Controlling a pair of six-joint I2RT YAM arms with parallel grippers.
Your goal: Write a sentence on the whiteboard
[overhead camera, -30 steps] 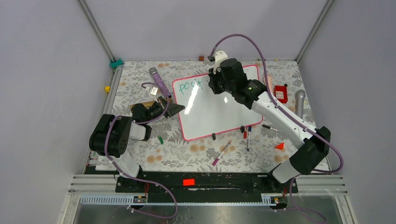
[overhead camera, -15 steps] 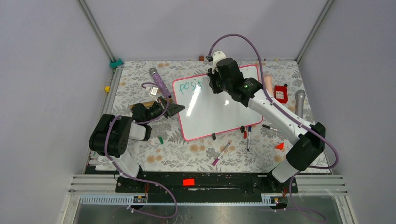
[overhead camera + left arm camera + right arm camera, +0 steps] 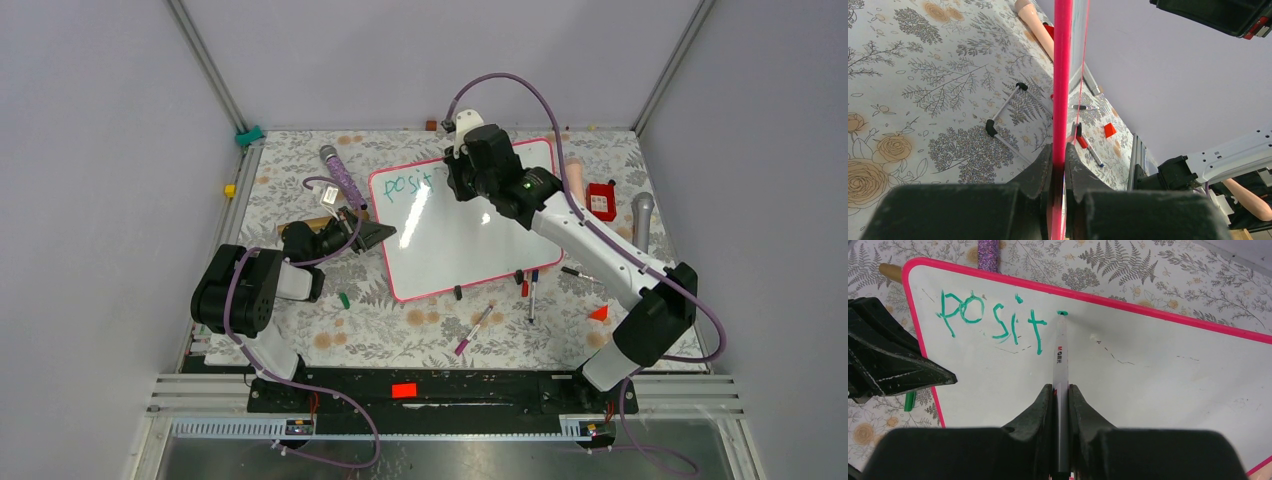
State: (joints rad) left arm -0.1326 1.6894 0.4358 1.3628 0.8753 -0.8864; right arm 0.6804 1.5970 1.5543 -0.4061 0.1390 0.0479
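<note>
The right gripper point(image 3: 1060, 390) clamps a green marker point(image 3: 1060, 350), tip on the whiteboard point(image 3: 1148, 380) ahead. If the left gripper point(image 3: 1058, 160), pinching its edge, slips, strokes could skew.

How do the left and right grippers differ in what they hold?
The left gripper clamps the pink-framed glossy white whiteboard; the right gripper clamps a grey green-tipped marker. The left sits at the board's left edge, the right over its far part. Both are shut.

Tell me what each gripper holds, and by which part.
Left gripper clamps the whiteboard by its pink-red left edge. Right gripper pinches a green marker by its barrel, back from the tip.
</note>
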